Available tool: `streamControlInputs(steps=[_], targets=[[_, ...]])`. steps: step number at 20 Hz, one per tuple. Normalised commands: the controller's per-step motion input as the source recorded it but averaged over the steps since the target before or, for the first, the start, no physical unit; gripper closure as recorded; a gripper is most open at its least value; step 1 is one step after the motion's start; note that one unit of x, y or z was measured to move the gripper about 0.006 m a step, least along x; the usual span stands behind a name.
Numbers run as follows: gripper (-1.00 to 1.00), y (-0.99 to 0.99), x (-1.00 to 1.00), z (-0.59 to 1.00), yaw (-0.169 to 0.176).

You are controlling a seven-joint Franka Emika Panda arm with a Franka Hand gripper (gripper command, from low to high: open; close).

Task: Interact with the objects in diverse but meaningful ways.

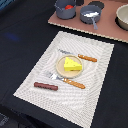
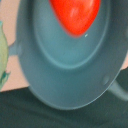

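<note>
Jaws unseen; the wrist view shows the red tomato [image 2: 74,15] filling the grey two-handled pot [image 2: 65,75].

The cheese wedge [image 1: 72,65] sits on the plate [image 1: 60,66] mid-placemat [image 1: 95,90], the sausage [image 1: 45,86] near its front edge; the tomato [image 2: 75,15] lies in the pot [image 2: 60,85] at the counter's front edge.

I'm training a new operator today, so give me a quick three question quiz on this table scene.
1. True or false: the cheese sits on the plate.
2. Where is the tomato? A) on the placemat B) in a grey pot C) on the plate
3. Fill in: the sausage lies on the ____.

Key: 1 true; 2 B, it lies in the pot under the wrist camera; 3 placemat.
</note>
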Motion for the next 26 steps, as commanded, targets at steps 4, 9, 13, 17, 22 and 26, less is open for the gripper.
streamControlInputs(steps=[4,9,13,17,22,26], targets=[[-1.0,-0.87,0.66,0.07,0.003],[-1.0,-0.91,0.63,0.08,0.0],[-1.0,-0.96,0.53,0.05,0.0],[-1.0,-0.99,0.38,0.0,0.0],[-1.0,-1.0,0.27,0.0,0.0],[-1.0,-1.0,0.25,0.0,0.0]])
